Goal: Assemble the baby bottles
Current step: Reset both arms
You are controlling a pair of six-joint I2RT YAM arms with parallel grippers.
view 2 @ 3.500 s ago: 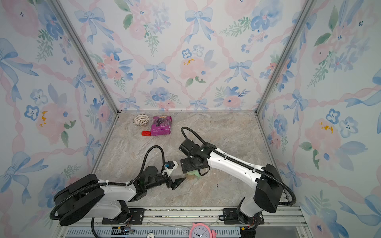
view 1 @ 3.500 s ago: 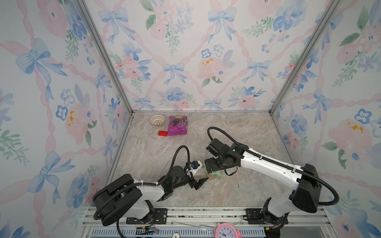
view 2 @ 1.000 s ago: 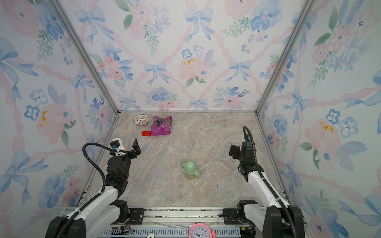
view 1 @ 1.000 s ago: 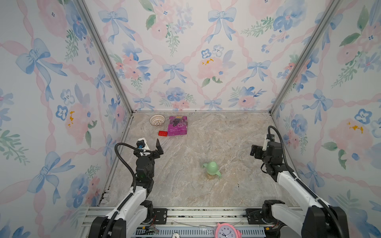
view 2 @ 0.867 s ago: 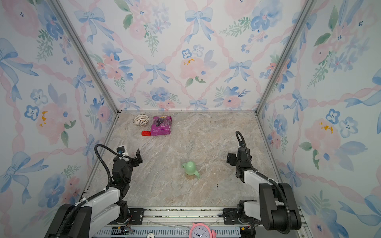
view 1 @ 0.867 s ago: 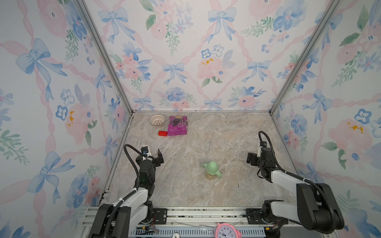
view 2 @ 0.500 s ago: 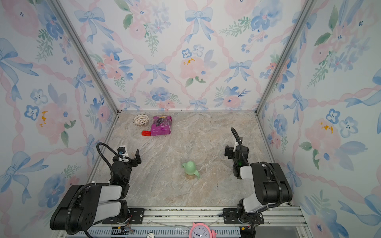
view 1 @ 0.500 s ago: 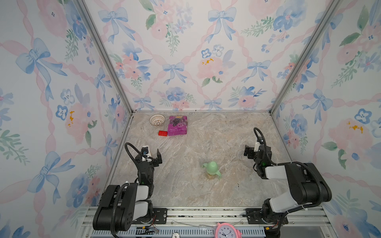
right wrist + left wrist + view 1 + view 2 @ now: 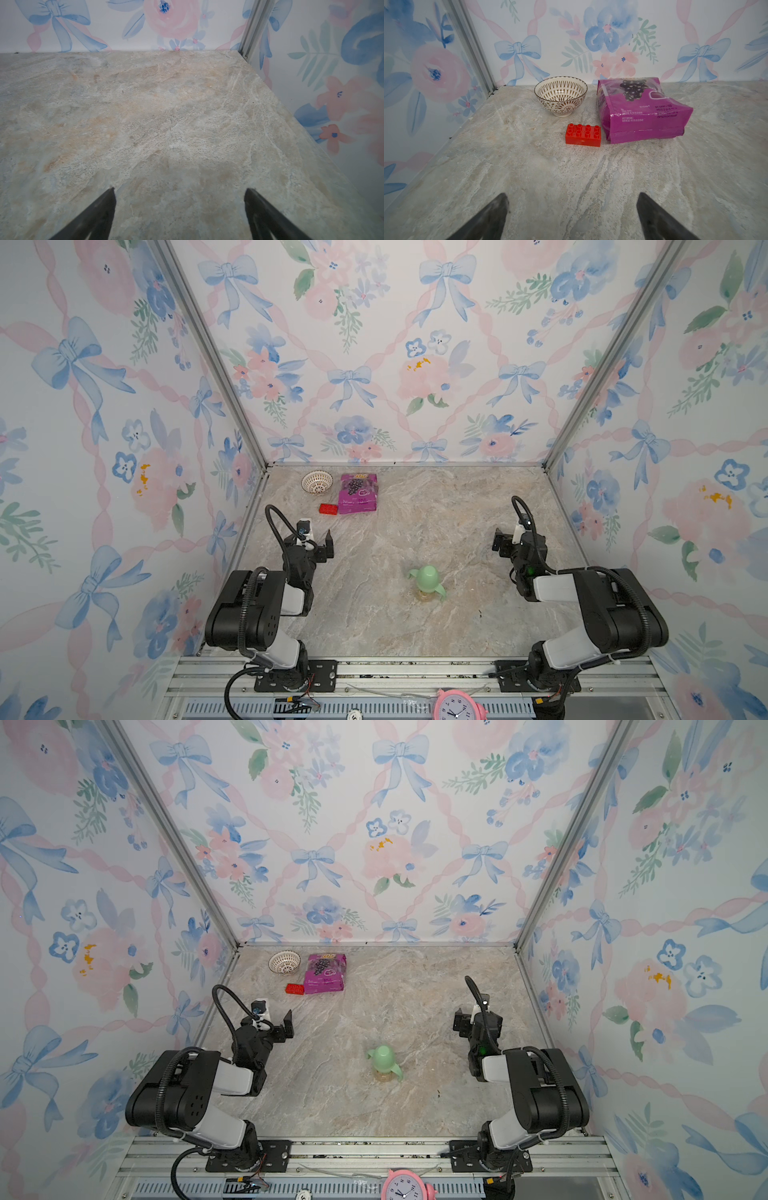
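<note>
One baby bottle [image 9: 426,583] [image 9: 384,1061] stands upright on the marble table, near the middle front in both top views. Its mint-green dome cap is on top, the mint handles stick out to the sides, and the amber body shows below. My left gripper [image 9: 318,537] [image 9: 274,1017] is folded back at the left side, well away from the bottle. In the left wrist view the left gripper [image 9: 572,195] is open with only bare table between its fingers. My right gripper [image 9: 509,537] [image 9: 471,1017] is pulled back at the right side. The right gripper [image 9: 180,189] is open and empty too.
At the back left sit a patterned white bowl [image 9: 317,482] [image 9: 560,95], a purple packet [image 9: 358,493] [image 9: 641,110] and a red brick [image 9: 328,509] [image 9: 583,135]. Floral walls close in three sides. A pink clock [image 9: 457,705] lies on the front rail.
Both arms have drawn back from the bottle to folded poses at the sides, the right gripper settling lower. The bottle has stayed upright where it was left.
</note>
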